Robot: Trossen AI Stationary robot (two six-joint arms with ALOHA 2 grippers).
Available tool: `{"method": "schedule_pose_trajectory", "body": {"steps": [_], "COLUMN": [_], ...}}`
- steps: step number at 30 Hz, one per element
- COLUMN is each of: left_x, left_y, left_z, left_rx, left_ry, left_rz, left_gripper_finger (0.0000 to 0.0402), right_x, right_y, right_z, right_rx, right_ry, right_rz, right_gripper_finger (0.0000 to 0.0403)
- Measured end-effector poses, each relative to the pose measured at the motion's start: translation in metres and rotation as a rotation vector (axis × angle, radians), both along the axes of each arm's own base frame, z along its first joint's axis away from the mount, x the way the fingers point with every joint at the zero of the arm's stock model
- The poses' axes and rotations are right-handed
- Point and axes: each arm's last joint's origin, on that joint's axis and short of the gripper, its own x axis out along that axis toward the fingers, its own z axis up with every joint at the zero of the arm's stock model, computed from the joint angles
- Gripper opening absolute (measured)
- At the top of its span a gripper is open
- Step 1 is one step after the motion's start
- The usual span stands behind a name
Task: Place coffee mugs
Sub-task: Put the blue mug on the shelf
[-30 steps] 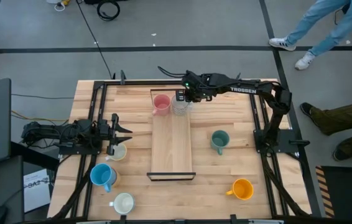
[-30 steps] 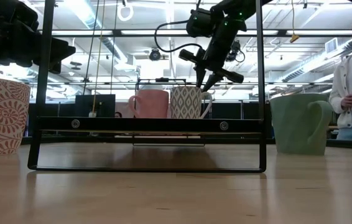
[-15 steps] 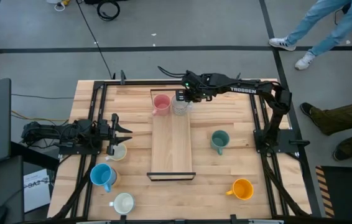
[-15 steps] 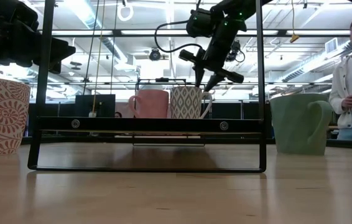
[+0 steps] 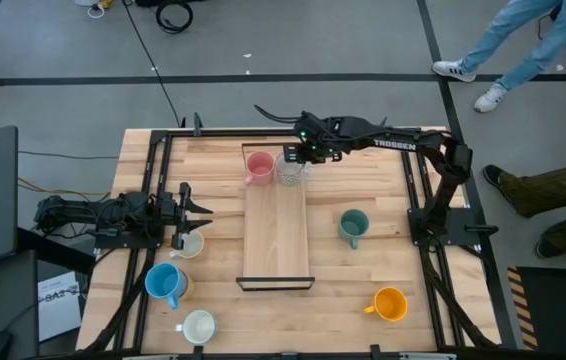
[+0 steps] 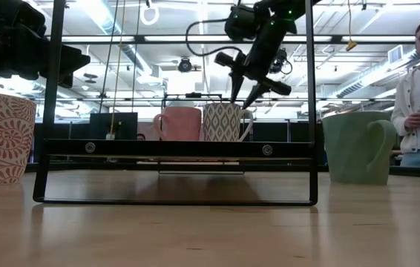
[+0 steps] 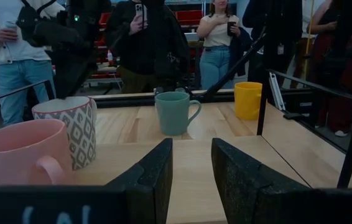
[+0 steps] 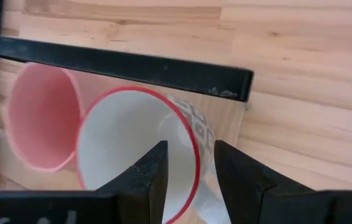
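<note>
Standing side by side at the 12 o'clock end of the long wooden tray (image 5: 277, 240) are a plain pink mug (image 5: 259, 166) and a white mug with a grey diamond pattern and a red rim (image 5: 289, 168); from the left wrist view their walls look touching or nearly so. Poised just above the patterned mug's rim, the right gripper (image 5: 298, 154) has its fingers parted and clasps nothing. On the bare table (image 5: 363, 170) at 3 o'clock of the tray sits a teal green mug (image 5: 353, 226), with an orange mug (image 5: 390, 304) toward 5 o'clock. At 9 o'clock, the left gripper (image 5: 201, 209) rests with its fingers apart beside a cream mug (image 5: 188, 243); a blue mug (image 5: 166, 283) and another cream mug (image 5: 198, 326) lie toward 7 o'clock.
</note>
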Motion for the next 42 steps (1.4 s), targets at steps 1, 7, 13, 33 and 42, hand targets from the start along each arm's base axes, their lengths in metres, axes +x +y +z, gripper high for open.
{"method": "schedule_pose_trajectory", "body": {"steps": [1,7,13,33,42], "left_x": [0.000,0.000,0.000,-0.005,0.011], "left_y": [0.000,0.000,0.000,0.002,-0.007], "left_z": [0.000,0.000,0.006,0.127,0.175], "left_rx": [0.000,0.000,-0.063,-0.274,-0.470], "left_ry": [0.000,-0.002,-0.058,0.126,0.642], "left_rz": [0.000,0.000,0.002,0.061,-0.080], "left_gripper_finger": [0.0118,0.0119,0.0118,0.0118,0.0118], "right_x": [-0.001,-0.016,-0.038,-0.060,-0.060], "right_y": [0.001,0.005,0.013,0.043,0.043], "right_z": [0.003,0.029,0.061,0.077,0.077], "right_rx": [-0.006,-0.057,-0.166,-0.345,-0.366], "right_ry": [-0.007,-0.063,-0.096,0.079,0.095], "right_rz": [0.004,0.035,0.067,0.249,0.300], "right_gripper_finger": [0.0135,0.0135,0.0135,0.0135,0.0135]}}
